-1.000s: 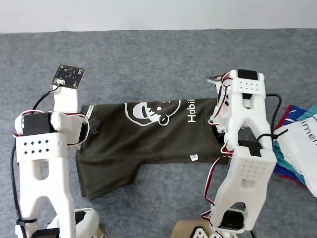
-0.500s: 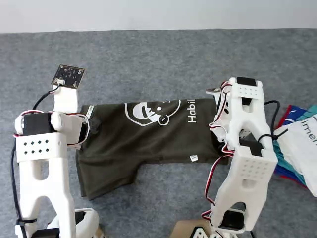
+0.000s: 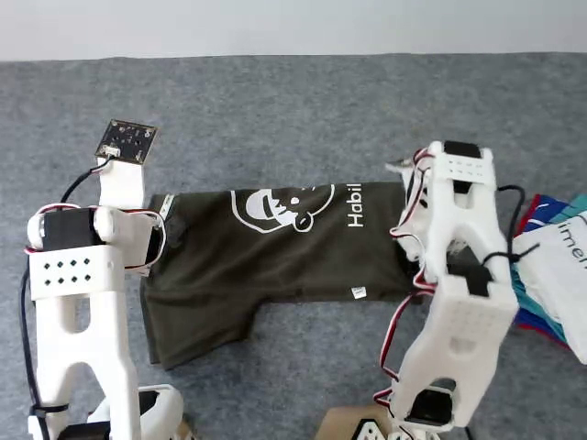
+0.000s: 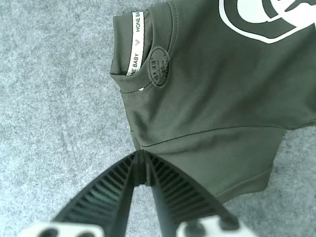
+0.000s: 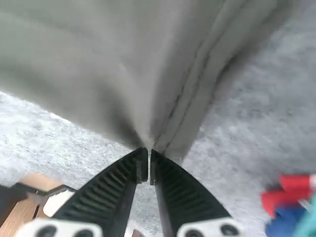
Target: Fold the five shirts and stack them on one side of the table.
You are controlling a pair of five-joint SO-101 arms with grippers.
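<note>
Right jaws are closed on a bunched fold of the dark olive shirt (image 3: 275, 252), which is spread on the grey desk (image 3: 275, 101) between both arms. Left jaws are closed at its shoulder edge near the collar (image 4: 140, 49); whether cloth is held cannot be told. Other shirts (image 3: 555, 261) are piled beside the right arm.

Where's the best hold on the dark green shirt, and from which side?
The dark green shirt lies flat, collar toward the left arm, so only its edges offer a pinch. Take the hem end, coming in from beyond it, where the right gripper is shut on a raised fold.
</note>
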